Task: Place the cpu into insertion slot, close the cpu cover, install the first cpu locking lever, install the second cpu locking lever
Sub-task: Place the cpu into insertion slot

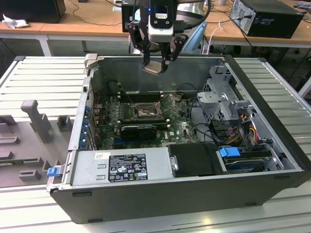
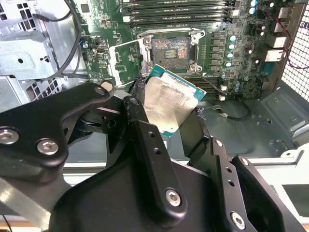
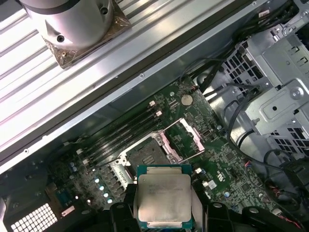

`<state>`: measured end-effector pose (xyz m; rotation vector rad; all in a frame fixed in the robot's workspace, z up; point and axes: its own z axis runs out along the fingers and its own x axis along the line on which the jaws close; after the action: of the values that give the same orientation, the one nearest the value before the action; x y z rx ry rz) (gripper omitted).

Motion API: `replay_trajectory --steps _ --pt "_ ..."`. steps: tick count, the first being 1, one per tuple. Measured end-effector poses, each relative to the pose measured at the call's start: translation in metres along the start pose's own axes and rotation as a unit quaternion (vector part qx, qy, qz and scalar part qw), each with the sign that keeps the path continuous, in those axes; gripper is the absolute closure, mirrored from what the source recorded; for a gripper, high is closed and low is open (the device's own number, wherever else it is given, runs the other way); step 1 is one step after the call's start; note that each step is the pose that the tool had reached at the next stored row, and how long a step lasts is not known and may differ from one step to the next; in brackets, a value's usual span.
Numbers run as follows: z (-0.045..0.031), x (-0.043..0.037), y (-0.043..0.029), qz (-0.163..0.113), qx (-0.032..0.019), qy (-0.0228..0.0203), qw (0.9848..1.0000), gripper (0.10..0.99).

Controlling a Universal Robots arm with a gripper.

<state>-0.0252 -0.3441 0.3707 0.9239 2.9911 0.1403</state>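
Gripper: the gripper (image 1: 156,65) hangs above the far wall of the open computer case (image 1: 194,194), well clear of the board.
Fingers: black fingers (image 2: 140,128) are clamped on opposite edges of the cpu (image 2: 169,101); the grip is also seen in the first wrist view (image 3: 164,208).
Cpu: it is held in the air, pale metal top showing with a green rim, tilted in the exterior view (image 1: 154,68), and apart from the socket.
Insertion slot: the insertion slot (image 2: 170,50) is unoccupied, with its contact field exposed inside the metal rim. It sits mid-board in the exterior view (image 1: 146,111).
Cpu cover: the cpu cover (image 2: 126,63) is swung open and lies beside the slot, hinged at one edge. The first wrist view (image 3: 186,140) confirms this.
Memory slots: long black memory slots (image 2: 178,9) run alongside the socket.
Case interior: a labelled power supply (image 1: 121,165) sits along the near wall, and a metal drive cage (image 1: 223,97) with cables stands at the exterior view's right.
Surface: the case rests on a ribbed pale metal table (image 1: 39,82). A grey moulded fixture (image 1: 29,126) lies on it at the exterior view's left.
Room: wooden desks (image 1: 73,24) stand behind, one carrying a black computer box (image 1: 272,17) and trailing cables.
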Motion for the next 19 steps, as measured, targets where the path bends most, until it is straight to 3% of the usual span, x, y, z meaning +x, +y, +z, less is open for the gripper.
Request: replay_trajectory --steps 19 --pt "0.0001 0.0 0.0 0.05 -0.0009 -0.0044 0.9987 0.557"
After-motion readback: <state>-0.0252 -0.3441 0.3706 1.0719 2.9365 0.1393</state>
